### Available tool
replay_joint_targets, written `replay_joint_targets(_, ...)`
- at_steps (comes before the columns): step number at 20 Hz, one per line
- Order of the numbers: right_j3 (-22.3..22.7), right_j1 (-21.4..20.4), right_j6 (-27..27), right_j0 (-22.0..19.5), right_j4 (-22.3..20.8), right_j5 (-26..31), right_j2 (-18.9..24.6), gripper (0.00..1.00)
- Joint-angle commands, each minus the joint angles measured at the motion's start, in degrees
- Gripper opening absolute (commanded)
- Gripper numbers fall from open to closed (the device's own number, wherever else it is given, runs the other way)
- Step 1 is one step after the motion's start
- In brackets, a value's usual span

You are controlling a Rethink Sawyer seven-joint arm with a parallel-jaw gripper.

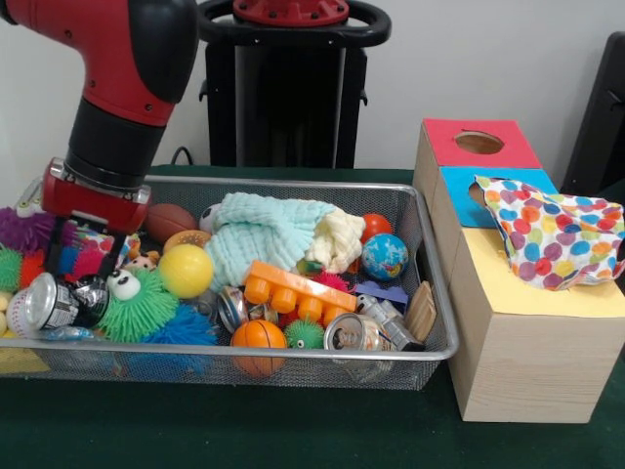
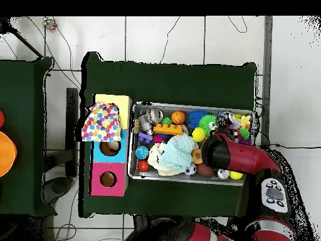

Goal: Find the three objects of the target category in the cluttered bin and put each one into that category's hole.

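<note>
A wire mesh bin (image 1: 441, 293) (image 2: 188, 105) is packed with toys. Among them are a yellow ball (image 1: 186, 271), a small basketball (image 1: 259, 336), a globe ball (image 1: 385, 256), an orange brick (image 1: 298, 290), mint and cream cloths (image 1: 264, 234) (image 2: 175, 152) and silver cans (image 1: 356, 334). Beside the bin stands a wooden box (image 1: 518, 366) with red (image 1: 439, 137), blue (image 1: 457, 184) and yellow (image 1: 488, 269) tops. A polka-dot cloth (image 1: 552, 234) (image 2: 102, 122) lies over its blue and yellow parts. My gripper (image 1: 93, 230) is down in the bin's left end, its tips buried among the toys.
A green fuzzy toy with eyes (image 1: 137, 308), a blue spiky one (image 1: 181, 327) and a purple one (image 1: 24, 230) crowd round the gripper. Another can (image 1: 49, 303) lies at the bin's left end. Round holes show in the red (image 2: 108, 179) and blue (image 2: 111, 148) tops.
</note>
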Motion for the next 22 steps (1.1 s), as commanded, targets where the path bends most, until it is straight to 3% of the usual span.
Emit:
replay_joint_targets(1,3.9,-1.0,7.6,-1.7,-1.1,-2.4,7.3,1.0)
replay_joint_targets(6,3.2,0.3,6.7,-3.8,-2.8,-5.2,8.9,1.0)
replay_joint_targets(12,2.4,2.4,9.8,0.1,-2.1,-10.4,3.0,1.0)
replay_joint_targets(18,2.5,2.3,8.6,-0.1,-1.4,-8.5,3.6,1.0)
replay_joint_targets(22,3.9,2.5,11.0,3.2,-0.7,-14.7,-0.8,1.0)
